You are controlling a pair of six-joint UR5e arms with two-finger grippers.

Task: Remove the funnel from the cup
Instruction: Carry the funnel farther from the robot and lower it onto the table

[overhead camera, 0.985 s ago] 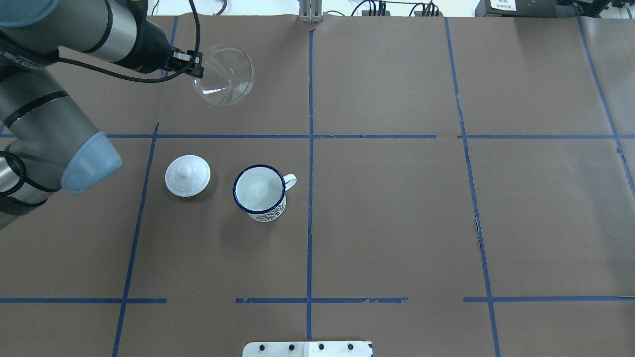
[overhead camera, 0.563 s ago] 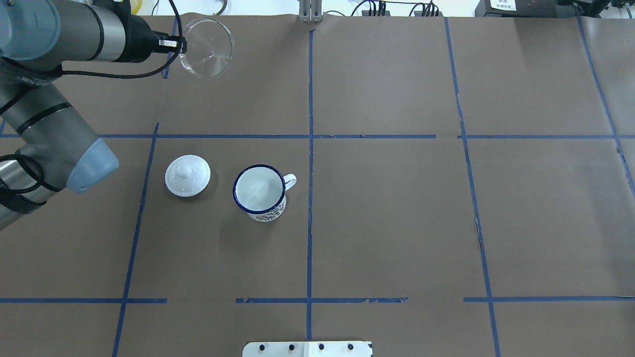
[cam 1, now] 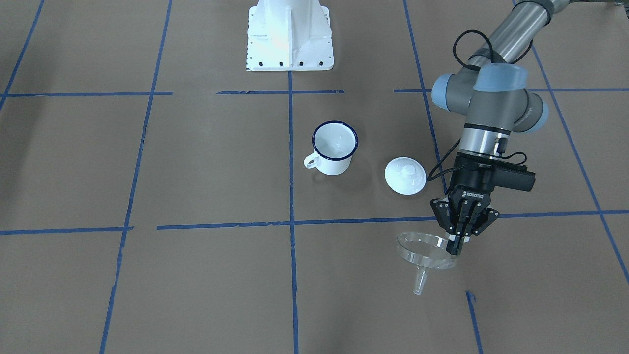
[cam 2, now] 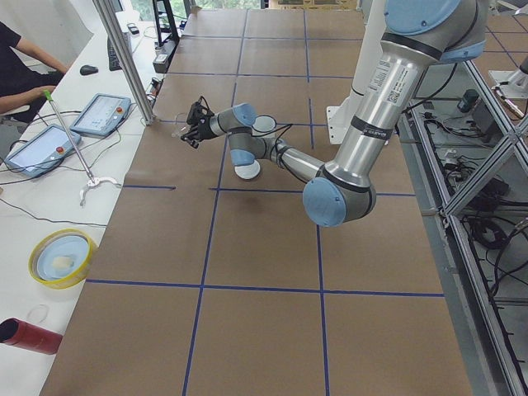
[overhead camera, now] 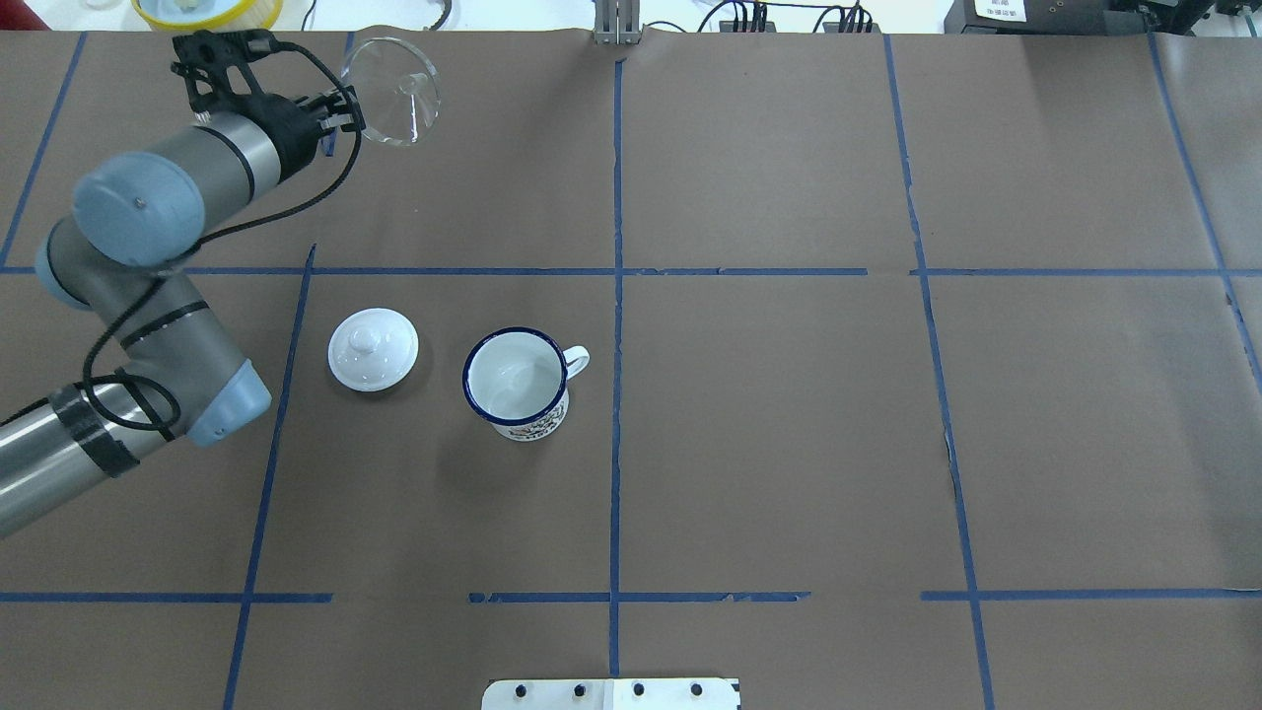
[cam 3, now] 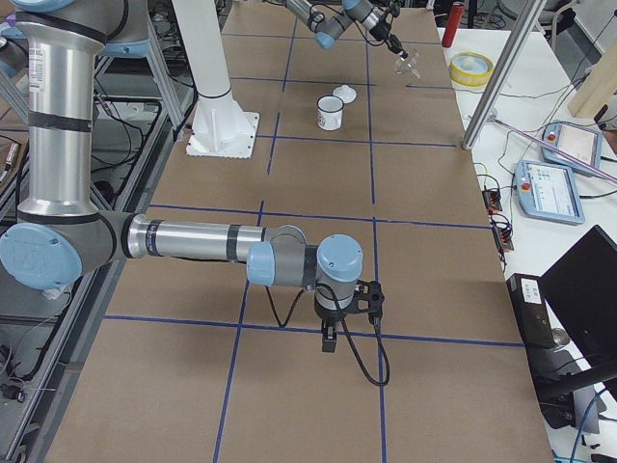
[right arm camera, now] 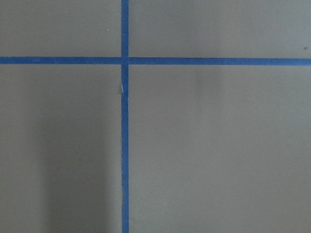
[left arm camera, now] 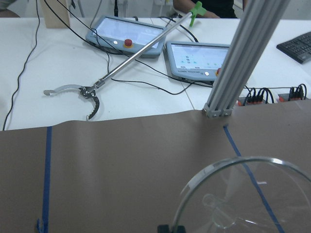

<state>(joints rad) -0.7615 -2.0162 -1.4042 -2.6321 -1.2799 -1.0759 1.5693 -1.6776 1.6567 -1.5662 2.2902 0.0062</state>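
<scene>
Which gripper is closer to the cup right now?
Left. The left gripper holds the funnel diagonally beyond the lid from the cup; the right gripper hangs much farther off, on the robot's right.

"ROBOTIQ" in white on black body of left gripper [cam 1: 457, 246], front view; only legible text anywhere. White label [overhead camera: 1000, 8] on dark box [overhead camera: 1035, 18] past far table edge, overhead view: dark characters, too small to read. Dark blue print band near base of cup [overhead camera: 516, 380]: no readable letters. Tablet [left arm camera: 201, 60] screen, left wrist view: small icons, illegible.
</scene>
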